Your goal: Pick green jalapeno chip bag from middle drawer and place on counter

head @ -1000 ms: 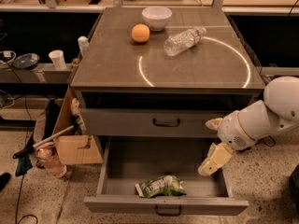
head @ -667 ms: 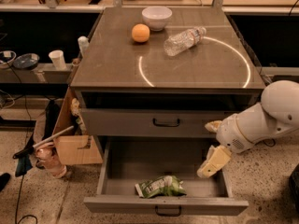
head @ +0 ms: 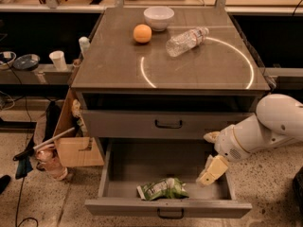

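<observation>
One green jalapeno chip bag (head: 163, 189) lies left-to-right in the middle drawer (head: 168, 207), end effector (head: 205, 159) released beside it.

The pincer (head: 208, 174) sank slightly lower and leftward inside the middle drawer (head: 142, 164), below the front right corner of the counter (head: 113, 65), nearing the green jalapeno chip bag (head: 163, 189).

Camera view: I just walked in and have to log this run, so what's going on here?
A white robot arm holds its end effector over the right side of the open grey metal middle drawer. The crinkled green-and-white jalapeno chip bag lies inside near the front, apart from it, not yet lifted to the grey-brown counter.
</observation>
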